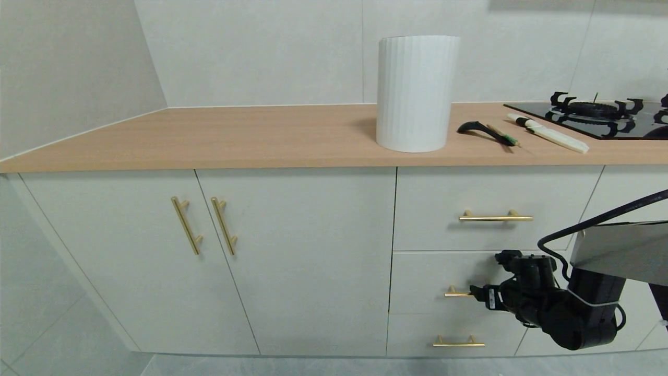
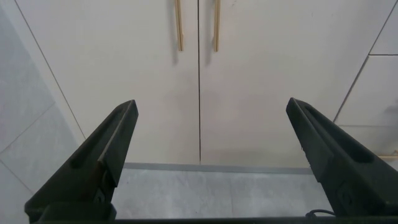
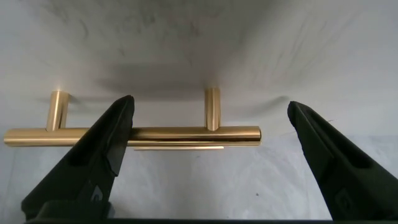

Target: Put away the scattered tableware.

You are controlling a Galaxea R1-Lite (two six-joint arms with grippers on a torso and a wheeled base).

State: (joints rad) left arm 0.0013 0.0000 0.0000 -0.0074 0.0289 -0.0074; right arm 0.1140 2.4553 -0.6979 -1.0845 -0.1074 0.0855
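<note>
The right claw [image 3: 210, 106] was spread wide around the drawer handle [image 3: 186, 134], not pinching it. The left claw [image 2: 211, 104] gaped empty before the cabinet doors [image 2: 261, 93]. The head view showed a black spoon [image 1: 477, 129] and a white utensil [image 1: 548, 133] on the counter [image 1: 261, 136], beside a white ribbed canister [image 1: 415, 94].

Grey tiled wall [image 1: 250, 52]; wooden countertop [image 1: 209, 136]; pale cabinets [image 1: 313, 250].

No text, number or sign can be read. A pale patch [image 1: 490, 297] on the right claw [image 1: 475, 292] is too small to tell.
</note>
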